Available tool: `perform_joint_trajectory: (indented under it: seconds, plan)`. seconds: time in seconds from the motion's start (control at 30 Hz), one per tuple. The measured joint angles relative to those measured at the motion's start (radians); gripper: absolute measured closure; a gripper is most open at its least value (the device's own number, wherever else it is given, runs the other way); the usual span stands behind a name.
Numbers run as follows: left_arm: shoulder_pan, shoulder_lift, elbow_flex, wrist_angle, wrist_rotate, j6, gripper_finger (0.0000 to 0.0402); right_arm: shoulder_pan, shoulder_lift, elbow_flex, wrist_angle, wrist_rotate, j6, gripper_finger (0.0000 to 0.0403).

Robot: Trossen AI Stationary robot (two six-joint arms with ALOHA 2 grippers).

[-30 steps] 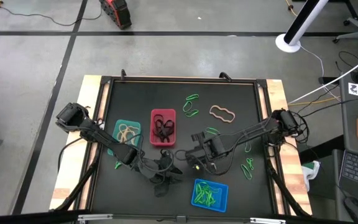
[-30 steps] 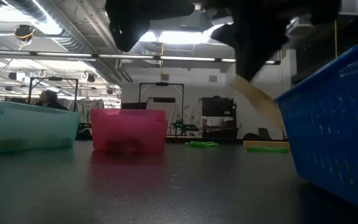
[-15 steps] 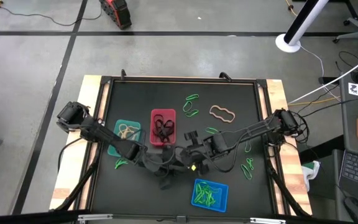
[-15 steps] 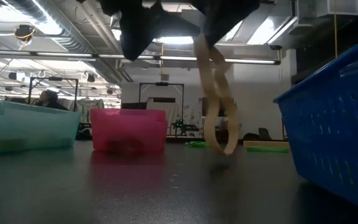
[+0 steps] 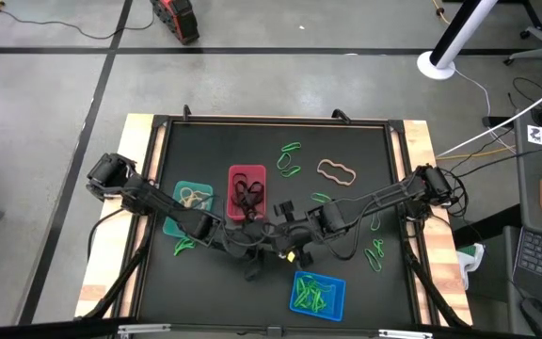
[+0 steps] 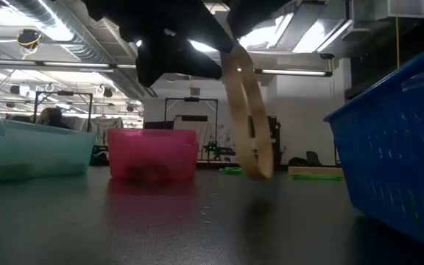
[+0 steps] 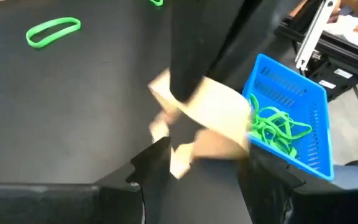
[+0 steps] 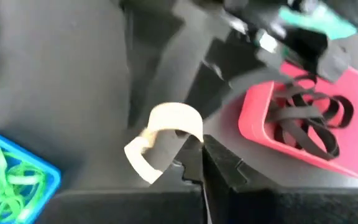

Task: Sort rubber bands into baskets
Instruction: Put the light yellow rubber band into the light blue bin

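1. The right gripper (image 5: 288,247) is above the table centre, between the red basket (image 5: 247,192) and the blue basket (image 5: 317,293). Its fingers are fully closed on a tan rubber band (image 6: 246,118), which hangs clear of the mat.
2. The left gripper (image 5: 263,252) is just beside the right one, fingers spread wide, the hanging band between them; no grip is visible.
3. The red basket holds black bands, the blue basket green bands, the teal basket (image 5: 192,203) tan bands.
4. Loose green bands (image 5: 289,160) and one tan band (image 5: 337,171) lie on the mat.
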Motion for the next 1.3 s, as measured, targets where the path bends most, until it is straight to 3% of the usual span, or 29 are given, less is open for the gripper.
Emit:
perform_joint_trajectory:
  seconds: [0.43, 0.77, 1.3]
  plan:
    - [0.000, 0.000, 0.000, 0.004, -0.002, 0.068, 0.0244, 0.000, 0.000, 0.000, 0.057, 0.001, -0.036, 0.0403]
    - [-0.001, 0.000, 0.000, 0.004, 0.003, 0.097, 0.0391, -0.001, 0.000, 0.000, 0.065, 0.002, -0.051, 0.0403]
    - [-0.003, 0.000, 0.000, 0.004, 0.014, 0.095, 0.0399, -0.001, 0.000, 0.000, 0.065, 0.002, -0.050, 0.0398]
